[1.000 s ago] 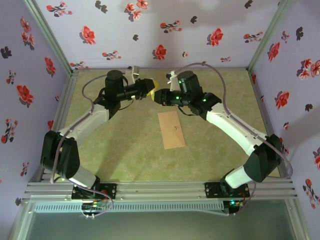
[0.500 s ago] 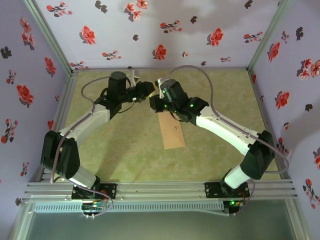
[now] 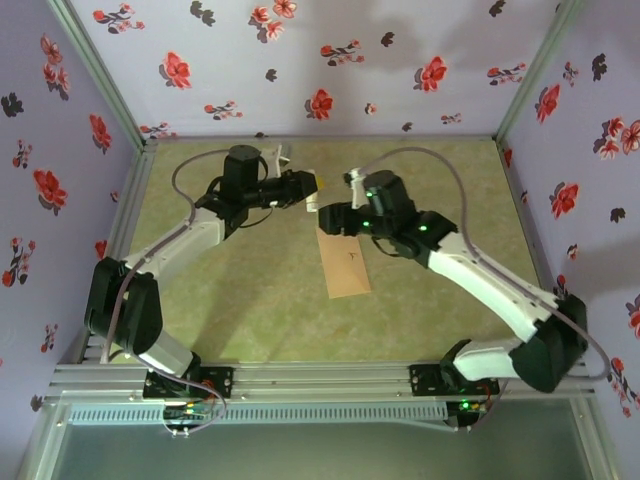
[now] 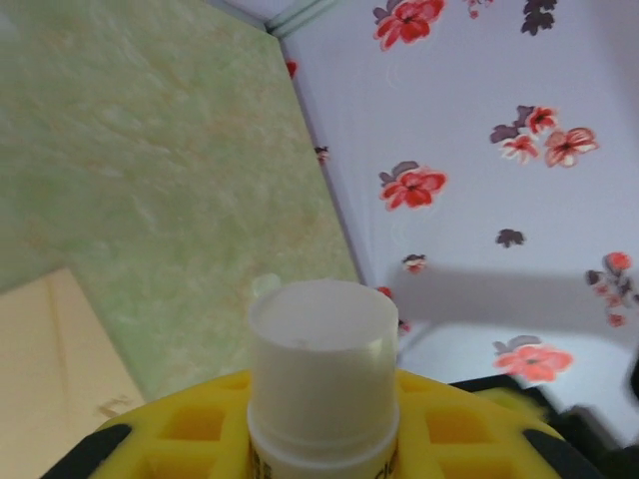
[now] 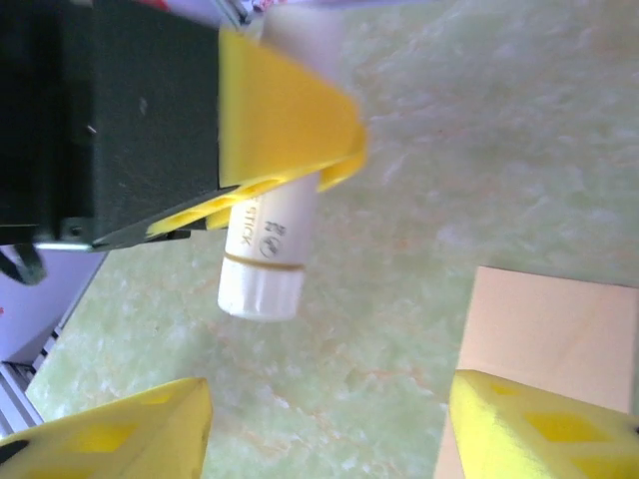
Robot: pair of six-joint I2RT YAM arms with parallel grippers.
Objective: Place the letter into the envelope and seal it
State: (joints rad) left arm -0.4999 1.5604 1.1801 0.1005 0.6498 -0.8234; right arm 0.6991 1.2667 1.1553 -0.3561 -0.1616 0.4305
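The left end effector is clamped on the glue stick just beyond the envelope's far end, probably ready for sealing, while the right end effector faces the stick with its fingers apart.

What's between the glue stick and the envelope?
Only bare green tabletop. The right wrist view shows nothing lying between the glue stick and the envelope.

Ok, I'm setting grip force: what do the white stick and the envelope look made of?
The white stick looks like smooth, faintly glossy plastic, with printed lettering and a ringed cap seam. The envelope looks like matte tan kraft-type paper, lying flat with creases showing.
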